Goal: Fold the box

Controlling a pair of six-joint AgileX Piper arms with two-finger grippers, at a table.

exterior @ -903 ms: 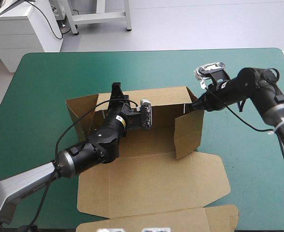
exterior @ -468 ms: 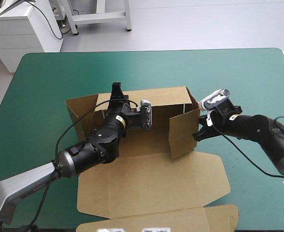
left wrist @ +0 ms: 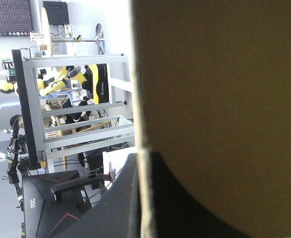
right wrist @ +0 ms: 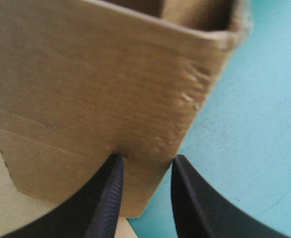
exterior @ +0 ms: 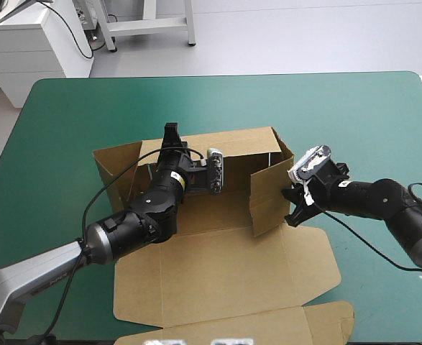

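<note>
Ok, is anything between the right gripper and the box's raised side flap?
Nothing visible. The right gripper is right at the outer face of the side flap, near its lower corner, jaws apart, with only bare teal-green cover beside it. The left gripper is off at the back wall.

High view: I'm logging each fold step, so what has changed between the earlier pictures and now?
The right gripper swung down from above the far right corner of the box to the outside of the right flap, fingers open, and pushed it inward. The left gripper stayed shut on the far wall; the lid stayed flat.
</note>
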